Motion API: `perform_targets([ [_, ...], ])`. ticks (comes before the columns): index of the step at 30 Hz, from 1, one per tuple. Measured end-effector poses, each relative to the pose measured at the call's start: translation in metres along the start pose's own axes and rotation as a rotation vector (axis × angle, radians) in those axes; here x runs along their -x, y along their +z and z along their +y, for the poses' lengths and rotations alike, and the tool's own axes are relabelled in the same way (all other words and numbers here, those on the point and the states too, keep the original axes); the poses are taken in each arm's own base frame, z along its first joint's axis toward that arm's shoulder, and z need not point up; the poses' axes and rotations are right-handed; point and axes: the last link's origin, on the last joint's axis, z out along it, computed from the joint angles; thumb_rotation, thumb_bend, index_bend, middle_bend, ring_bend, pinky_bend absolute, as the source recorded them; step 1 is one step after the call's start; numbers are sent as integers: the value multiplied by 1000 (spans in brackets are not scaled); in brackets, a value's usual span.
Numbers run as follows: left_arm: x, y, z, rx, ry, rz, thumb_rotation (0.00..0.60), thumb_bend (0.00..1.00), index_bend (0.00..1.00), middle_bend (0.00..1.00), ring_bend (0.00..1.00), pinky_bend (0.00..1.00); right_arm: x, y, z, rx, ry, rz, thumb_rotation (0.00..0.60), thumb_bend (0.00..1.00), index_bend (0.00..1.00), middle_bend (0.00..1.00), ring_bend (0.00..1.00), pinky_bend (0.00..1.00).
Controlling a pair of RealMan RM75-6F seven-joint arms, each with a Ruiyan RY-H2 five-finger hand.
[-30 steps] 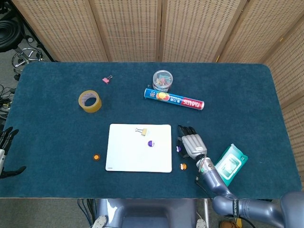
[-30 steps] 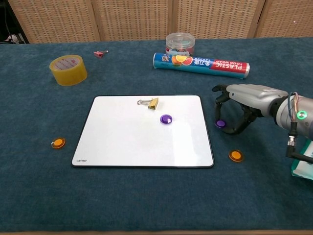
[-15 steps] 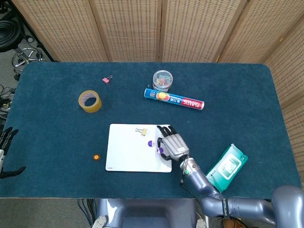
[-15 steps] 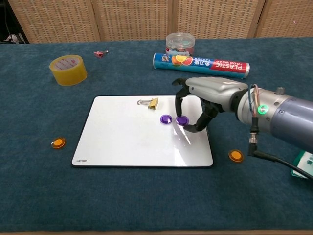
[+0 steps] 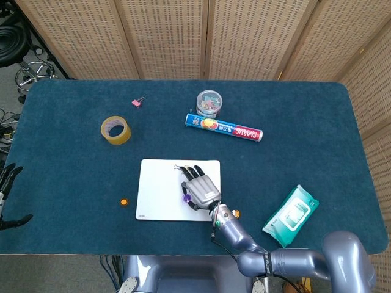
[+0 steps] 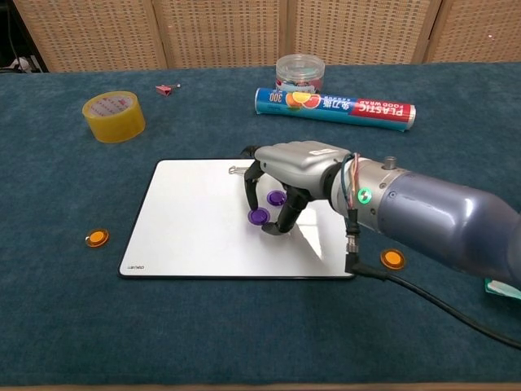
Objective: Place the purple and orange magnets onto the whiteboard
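Observation:
My right hand (image 5: 200,188) (image 6: 295,173) hovers over the middle of the whiteboard (image 5: 157,196) (image 6: 187,221). It pinches a purple magnet (image 5: 186,197) (image 6: 259,216) between thumb and finger, low over the white surface. A second purple magnet (image 6: 275,197) lies on the board under the palm. One orange magnet (image 5: 123,201) (image 6: 97,238) lies on the cloth left of the board. Another orange magnet (image 5: 236,213) (image 6: 392,259) lies to the board's right. My left hand (image 5: 7,183) shows only at the head view's far left edge, off the table, fingers apart and holding nothing.
At the back stand a yellow tape roll (image 5: 115,129) (image 6: 114,116), a pink binder clip (image 5: 138,102), a clip jar (image 5: 209,104) (image 6: 299,73) and a plastic wrap box (image 5: 223,127) (image 6: 335,106). A wipes pack (image 5: 290,210) lies front right. A gold clip (image 6: 236,169) peeks from behind my hand.
My right hand lifted the purple magnet from the cloth right of the board and has carried it leftward over the board to its middle. The left hand has not moved.

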Motion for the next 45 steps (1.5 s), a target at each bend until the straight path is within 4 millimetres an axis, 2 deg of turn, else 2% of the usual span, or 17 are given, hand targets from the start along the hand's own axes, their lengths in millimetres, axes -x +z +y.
perform_targets([
  [14, 0, 1, 0, -4, 3, -2, 600, 112, 0, 0, 0, 0, 6, 8, -3, 7, -8, -27, 600, 452, 534, 0, 0, 0],
  [22, 0, 1, -1, -5, 1, 1, 600, 111, 0, 0, 0, 0, 7, 7, -3, 0, 17, -40, 600, 452, 262, 0, 0, 0],
  [32, 0, 1, -1, -3, 2, 1, 600, 112, 0, 0, 0, 0, -1, -1, -4, -14, 32, -14, 600, 453, 231, 0, 0, 0],
  [37, 3, 2, -1, -4, 10, -13, 600, 111, 0, 0, 0, 0, -13, -17, 4, -12, 20, 34, 600, 452, 223, 0, 0, 0],
  [41, 4, 2, 0, -2, 16, -17, 600, 111, 0, 0, 0, 0, -23, -37, 24, 13, 0, 76, 600, 450, 220, 0, 0, 0],
  [44, 6, 3, 1, -2, 21, -21, 600, 111, 0, 0, 0, 0, -29, -54, 43, 45, -11, 97, 600, 349, 216, 0, 0, 0],
  [45, 6, 3, 1, -3, 22, -23, 600, 111, 0, 0, 0, 0, -31, -62, 51, 60, -13, 103, 600, 276, 214, 0, 0, 0],
])
